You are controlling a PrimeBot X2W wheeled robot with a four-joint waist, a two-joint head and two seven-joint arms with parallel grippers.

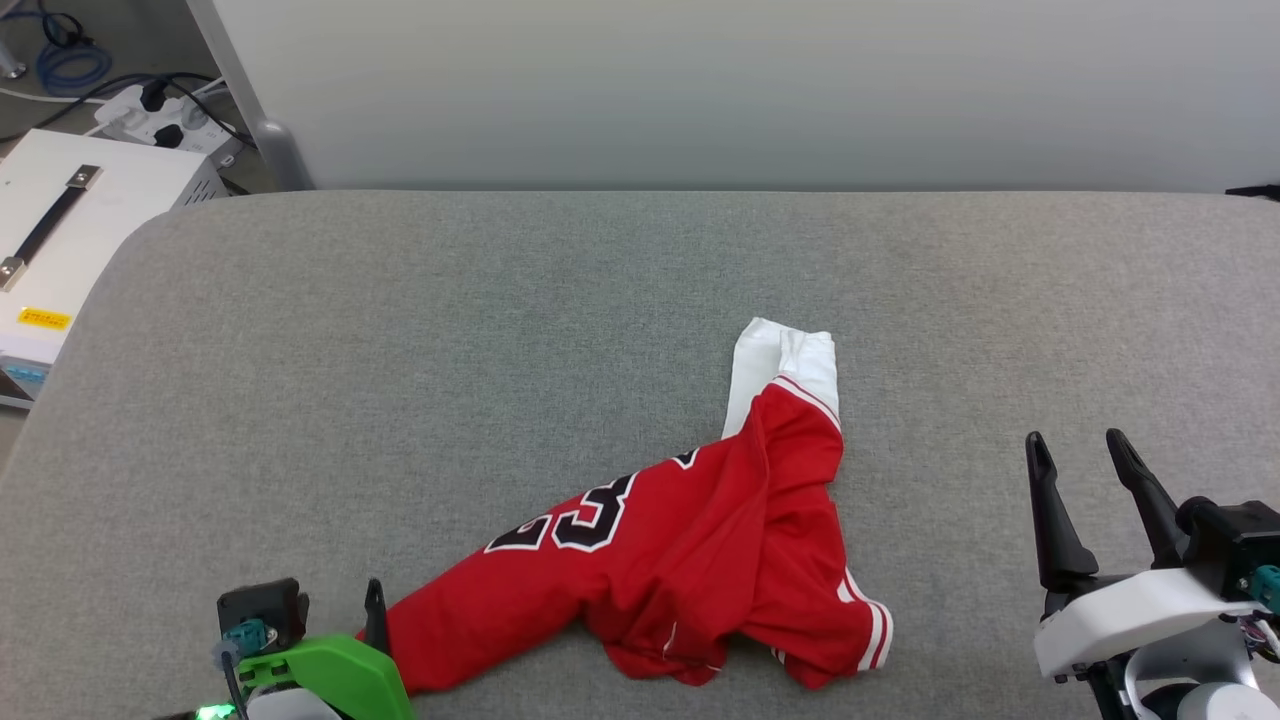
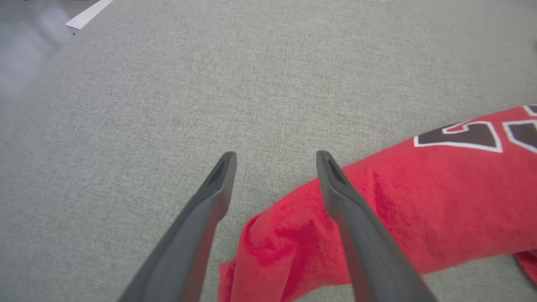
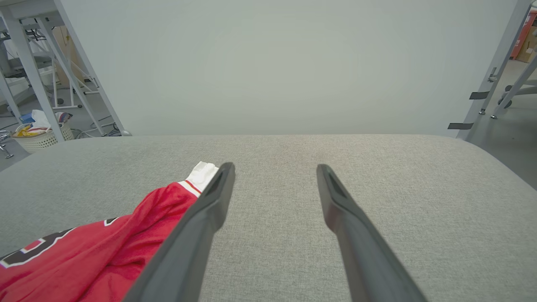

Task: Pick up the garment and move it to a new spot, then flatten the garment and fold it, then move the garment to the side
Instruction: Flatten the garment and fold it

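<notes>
**A:** Where's the shirt (image 1: 690,560) lying?

**B:** Crumpled on the grey pad (image 1: 400,350), close to the near edge and a little right of the middle. One white sleeve (image 1: 785,365) points toward the far edge, and some red-and-white striped trim (image 1: 872,630) sits at the near right.

**A:** How much room is there around it?

**B:** Plenty. The pad is bare from the shirt back to the far edge, which runs along a pale panel (image 1: 700,90), and bare out to the rounded left corner. There's also an open strip between the shirt and the right gripper (image 1: 1075,440).

**A:** And the grippers?

**B:** The right gripper is spread wide with nothing in it, well clear of the cloth. The left gripper (image 2: 275,157) is at the shirt's near-left end. Its fingers (image 2: 361,235) are wide apart with nothing pinched between the tips, and the red cloth lies under them.

**A:** Any writing you can read?

**B:** A black number (image 1: 580,515) outlined in white — it looks like 23, tilted from the head view and partly creased. Off the pad to the left there's a white box (image 1: 60,210) with a yellow label (image 1: 45,318), but the print is too small to read. A power strip (image 1: 160,120) sits behind the box.
</notes>
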